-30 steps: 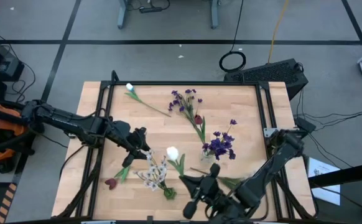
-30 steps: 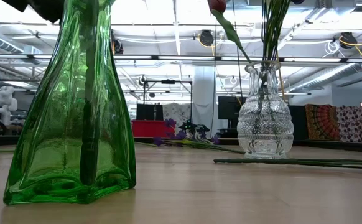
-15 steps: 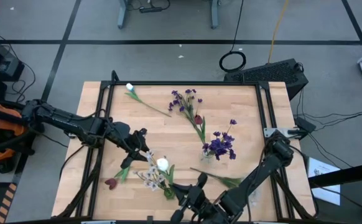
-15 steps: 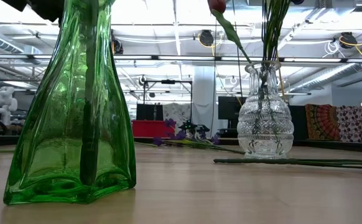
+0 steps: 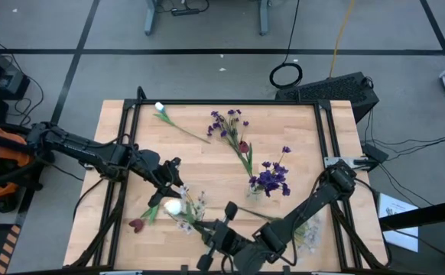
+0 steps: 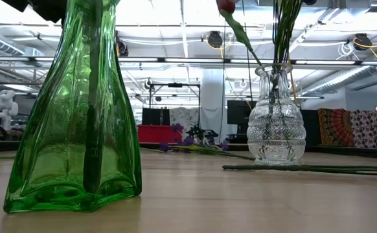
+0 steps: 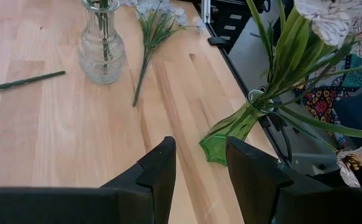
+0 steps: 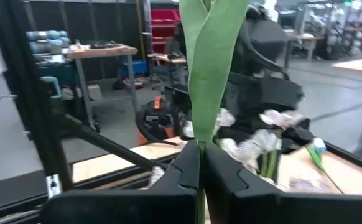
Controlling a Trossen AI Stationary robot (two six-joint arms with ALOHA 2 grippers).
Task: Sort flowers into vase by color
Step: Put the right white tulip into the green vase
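Observation:
My right gripper [image 5: 213, 238] is near the table's near edge, shut on a white flower whose bloom [image 5: 173, 206] is over the green vase [image 5: 189, 219]. That vase [image 6: 72, 110] holds white sprays [image 8: 255, 146]. The clear vase [image 5: 265, 186] holds purple flowers and a red tulip. My left gripper [image 5: 173, 174] is open, just on the far-left side of the green vase [image 7: 231, 127], and touches nothing. Lying on the table are a white bud flower [image 5: 161, 111], a purple cluster [image 5: 226, 122], a dark red head [image 5: 136, 224] and a green stem [image 6: 305, 168]. My right gripper pinches the white flower's green stem and leaf [image 8: 199, 144] between its two fingers. The leaf [image 8: 215, 50] runs on past the fingertips. The flower is lifted clear of the table and reaches from the gripper toward the table's left, with its bloom over the green vase.
A black frame [image 5: 131, 114] runs along the table's edges. The flowers on the table lie mostly in the far half. Both vases stand in the near half, with bare wood [image 5: 207, 164] between them. The room beyond holds desks and equipment.
My right gripper has moved toward the table's left along the near edge, carrying the white flower. The bloom has travelled from between the two vases to over the green vase. The left arm has kept still.

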